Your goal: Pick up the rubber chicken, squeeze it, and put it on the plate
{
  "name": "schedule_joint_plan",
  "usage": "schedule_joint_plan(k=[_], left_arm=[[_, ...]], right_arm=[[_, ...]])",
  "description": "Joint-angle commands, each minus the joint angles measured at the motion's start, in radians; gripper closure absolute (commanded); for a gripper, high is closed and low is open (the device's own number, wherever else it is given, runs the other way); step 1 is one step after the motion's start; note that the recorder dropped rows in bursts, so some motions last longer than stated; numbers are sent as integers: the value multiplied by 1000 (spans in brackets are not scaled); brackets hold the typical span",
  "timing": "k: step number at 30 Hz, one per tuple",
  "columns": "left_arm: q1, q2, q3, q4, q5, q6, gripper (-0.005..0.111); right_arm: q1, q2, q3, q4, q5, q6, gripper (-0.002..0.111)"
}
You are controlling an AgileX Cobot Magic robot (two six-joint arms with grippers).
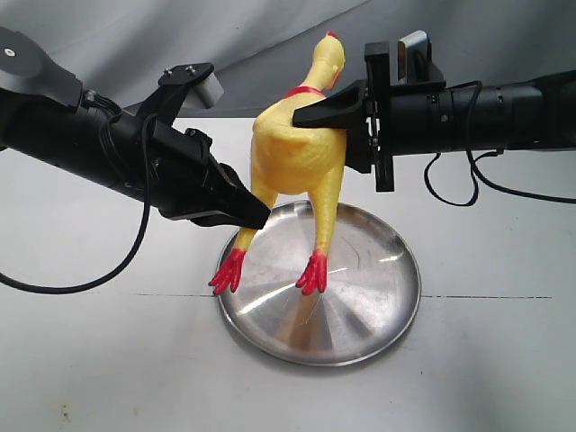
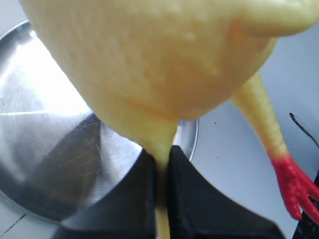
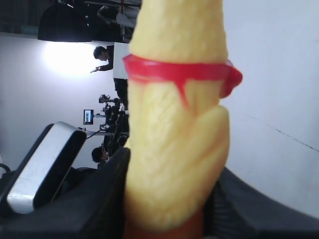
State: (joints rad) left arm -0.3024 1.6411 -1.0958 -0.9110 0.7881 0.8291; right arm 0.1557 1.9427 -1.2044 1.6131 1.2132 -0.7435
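The yellow rubber chicken (image 1: 292, 153) hangs upright above the silver plate (image 1: 369, 297), head up and red feet dangling just over the metal. My left gripper (image 1: 261, 214) is shut on one thin leg; the left wrist view shows the leg pinched between the black fingers (image 2: 187, 199) under the rubber chicken's (image 2: 159, 59) plump body, with the plate (image 2: 45, 124) below. My right gripper (image 1: 310, 117) reaches in from the right and is shut on the upper body. In the right wrist view its fingers (image 3: 112, 189) press both sides of the rubber chicken (image 3: 174, 149) below the red collar.
The plate lies on a white table (image 1: 504, 360) in front of a grey cloth backdrop (image 1: 225, 45). Black cables (image 1: 450, 189) loop off both arms. The free foot (image 2: 294, 184) hangs over the plate. A silver-faced camera block (image 3: 45, 164) shows in the right wrist view.
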Motion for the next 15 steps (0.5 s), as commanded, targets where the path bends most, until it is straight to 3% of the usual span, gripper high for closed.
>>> schedule_joint_plan(k=[1, 5, 7, 12, 15], left_arm=[[-6, -1, -12, -15, -3, 11, 107], [-6, -1, -12, -15, -3, 11, 107], [-6, -1, -12, -15, -3, 11, 107], [-6, -1, -12, -15, -3, 11, 107], [-6, -1, -12, -15, -3, 11, 107]], right_arm=[[-3, -1, -3, 23, 8, -19, 108], [-3, -1, -3, 23, 8, -19, 91], [-3, -1, -3, 23, 8, -19, 73], [-3, -1, -3, 19, 8, -15, 4], [-3, -1, -3, 19, 8, -11, 3]])
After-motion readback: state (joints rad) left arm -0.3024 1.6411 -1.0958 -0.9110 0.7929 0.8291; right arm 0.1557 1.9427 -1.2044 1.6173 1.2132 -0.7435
